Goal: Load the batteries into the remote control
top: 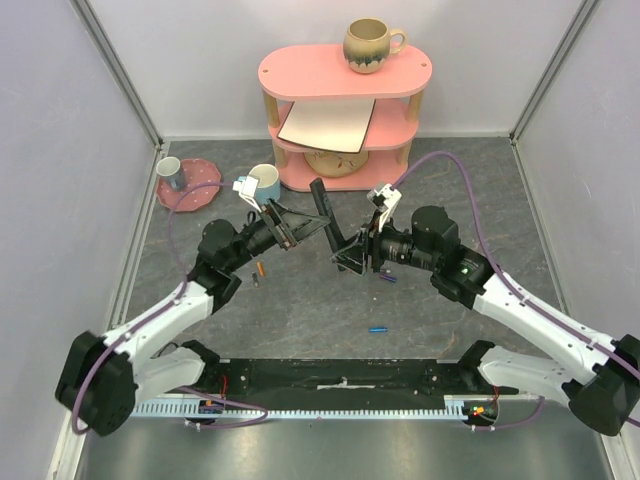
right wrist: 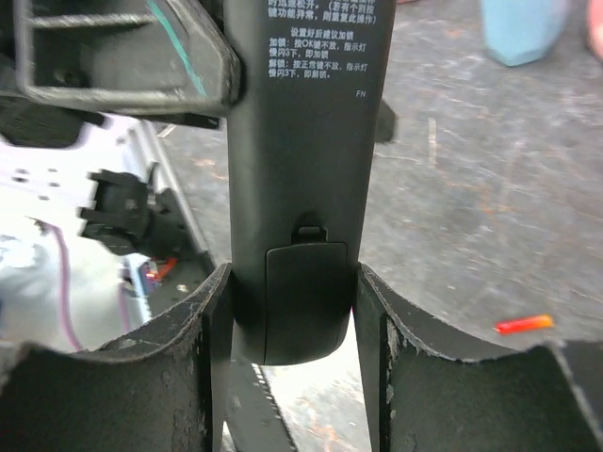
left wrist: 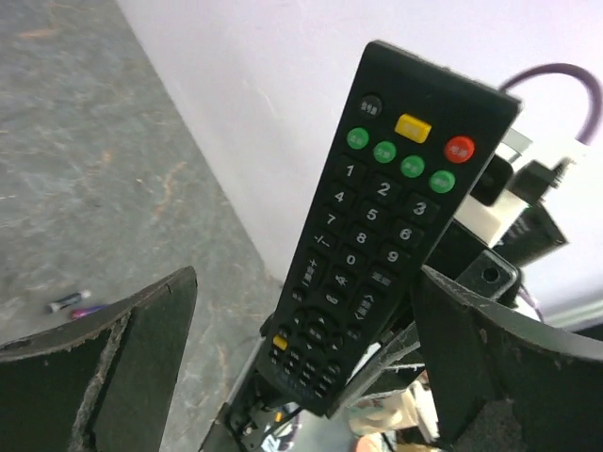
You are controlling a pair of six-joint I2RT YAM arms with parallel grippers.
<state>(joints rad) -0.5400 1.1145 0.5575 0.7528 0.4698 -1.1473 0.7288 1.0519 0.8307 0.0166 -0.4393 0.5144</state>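
Remote control: upright above the middle of the desk, its battery-cover end clamped between the pads of the right claw. Its button face is towards the left claw, whose fingers stand wide apart either side, apparently not touching it. Red-orange battery: on the desk beside the left arm; blue battery: nearer the front edge.

The remote control is looking like plain matt black plastic, with the buttons coming across soft and rubbery. The right gripper is showing rough, chipped black pads, with pale scuffs running along the edges. The tabletop is reading as mottled grey, matt, kinda stone-like. The mug is shining like glazed ceramic on a smooth pink shelf.
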